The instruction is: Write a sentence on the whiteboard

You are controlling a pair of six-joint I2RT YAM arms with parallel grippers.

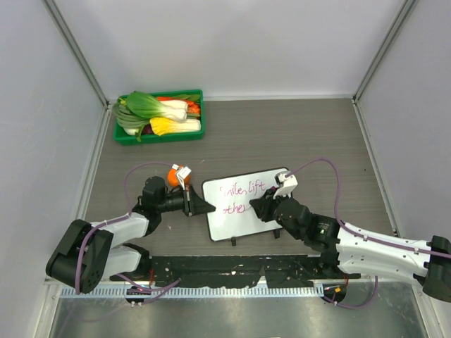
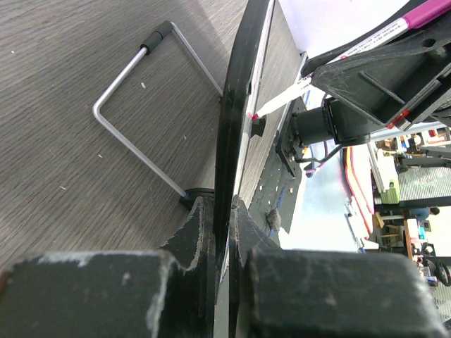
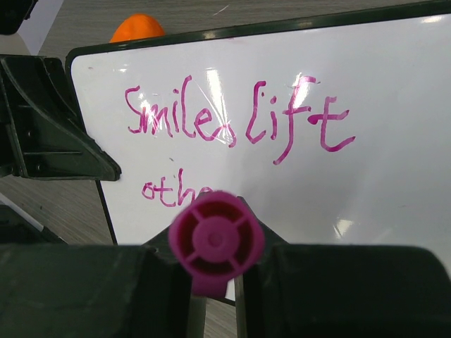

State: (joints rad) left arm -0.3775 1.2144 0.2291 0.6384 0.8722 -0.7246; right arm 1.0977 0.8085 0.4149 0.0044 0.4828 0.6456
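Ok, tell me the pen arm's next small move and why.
Probably stroke the next letter just right of "othe": the second line looks unfinished, the right gripper grips the marker at the whiteboard, and the left gripper clamps its edge.

Even overhead light flooding scene; glare patches streaking across glossy white black-framed whiteboard [image 3: 402, 91]; wrist-view foregrounds blurring.

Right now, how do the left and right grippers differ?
The left gripper is clamped on the side frame of the whiteboard; the right gripper is shut on a pink marker. The left grips the board edge-on; the right faces its writing surface. Both are shut.
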